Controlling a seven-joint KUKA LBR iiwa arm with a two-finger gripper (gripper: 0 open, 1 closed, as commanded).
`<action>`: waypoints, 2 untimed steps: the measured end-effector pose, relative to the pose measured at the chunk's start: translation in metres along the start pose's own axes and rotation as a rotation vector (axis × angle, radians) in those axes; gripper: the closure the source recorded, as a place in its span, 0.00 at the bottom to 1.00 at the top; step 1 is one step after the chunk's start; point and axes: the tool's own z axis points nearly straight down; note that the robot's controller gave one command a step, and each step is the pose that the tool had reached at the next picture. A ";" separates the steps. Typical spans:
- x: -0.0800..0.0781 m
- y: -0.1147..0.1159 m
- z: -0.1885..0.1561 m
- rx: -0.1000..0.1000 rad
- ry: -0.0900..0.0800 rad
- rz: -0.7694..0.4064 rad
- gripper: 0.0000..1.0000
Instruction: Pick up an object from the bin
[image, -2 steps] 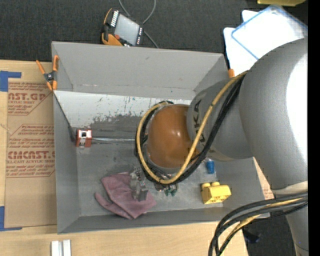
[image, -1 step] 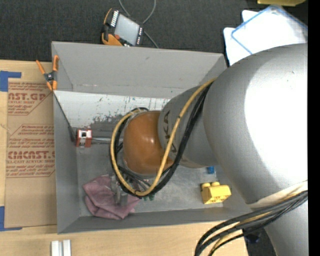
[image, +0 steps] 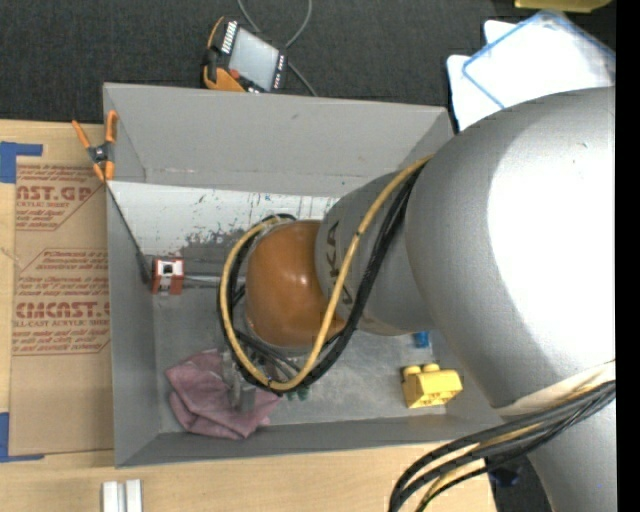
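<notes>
The bulky silver robot arm (image: 520, 250) reaches in from the right and covers much of the right half of the grey metal bin (image: 250, 130). At its wrist sits a rounded orange dome-shaped cover (image: 285, 285), looped about by yellow and black cables (image: 232, 290), above the middle of the bin floor. Below the cover, the gripper (image: 240, 388) points down into the near left part of the bin. It is set on the right edge of a crumpled mauve cloth (image: 205, 395), which lies bunched in the near left corner. The gripper seems to touch the cloth, though the cables hide much of it, and I cannot tell whether the jaws are spread, pressed together or pinching the fabric.

A yellow plastic toy block (image: 430, 385) with studs on top lies near the front wall, to the right of the gripper and well apart from it. A small red and white object (image: 168, 275) rests against the left wall, farther back. A small blue piece (image: 421, 340) lies just beyond the yellow block, beside the arm.
</notes>
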 end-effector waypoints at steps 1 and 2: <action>0.003 -0.015 -0.001 -0.005 -0.007 -0.031 1.00; 0.001 0.003 -0.001 0.002 -0.013 -0.418 1.00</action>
